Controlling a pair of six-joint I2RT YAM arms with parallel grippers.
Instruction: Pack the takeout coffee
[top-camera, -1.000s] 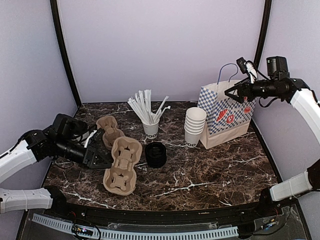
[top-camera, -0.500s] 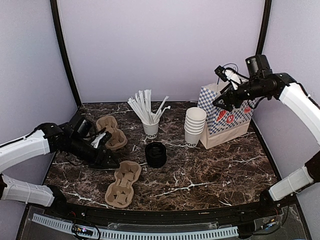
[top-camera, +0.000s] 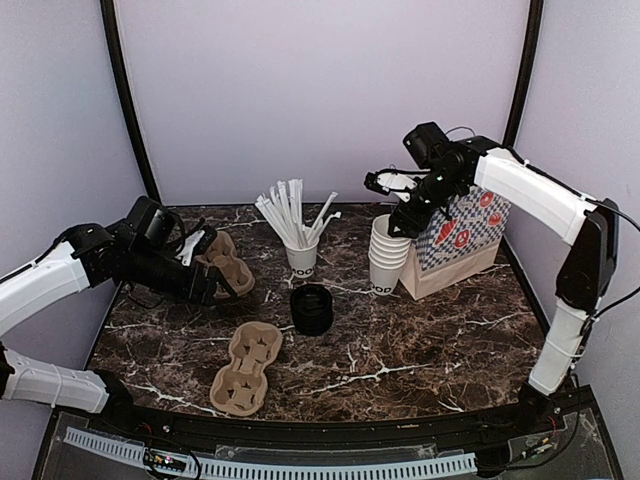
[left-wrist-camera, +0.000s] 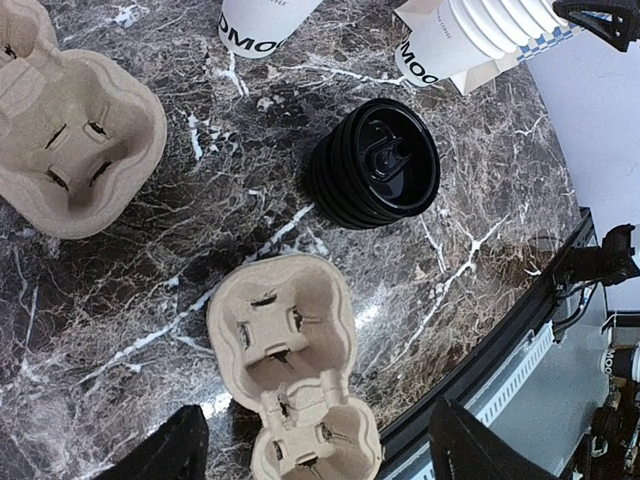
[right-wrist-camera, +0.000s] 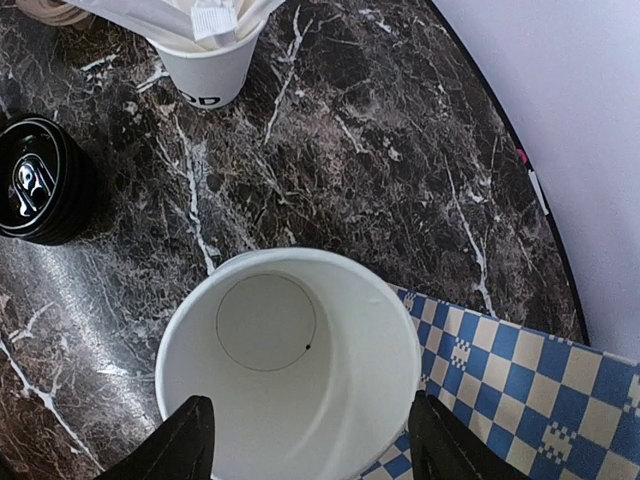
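A stack of white paper cups (top-camera: 389, 252) with dark lettering stands left of the checked bag, and its top cup (right-wrist-camera: 290, 365) fills the right wrist view from above. My right gripper (top-camera: 392, 195) (right-wrist-camera: 318, 445) hovers over that cup, open, one finger on each side of the rim. A stack of black lids (top-camera: 312, 308) (left-wrist-camera: 378, 165) sits mid-table. My left gripper (top-camera: 218, 280) (left-wrist-camera: 325, 450) is open at the left with nothing in it. Below it, apart from the fingers, a brown cup carrier (left-wrist-camera: 290, 370) (top-camera: 245, 368) lies flat.
A blue-and-white checked paper bag (top-camera: 458, 232) (right-wrist-camera: 520, 400) stands at the right rear. A cup of white straws (top-camera: 301, 257) stands behind the lids. More brown carriers (top-camera: 224, 262) (left-wrist-camera: 70, 140) lie at the left. The table's front edge (left-wrist-camera: 500, 370) is close to the loose carrier.
My left gripper opened and let go of a carrier, now lying near the front edge, then drew back. My right arm swung left from the bag to above the cup stack, jaws narrowing.
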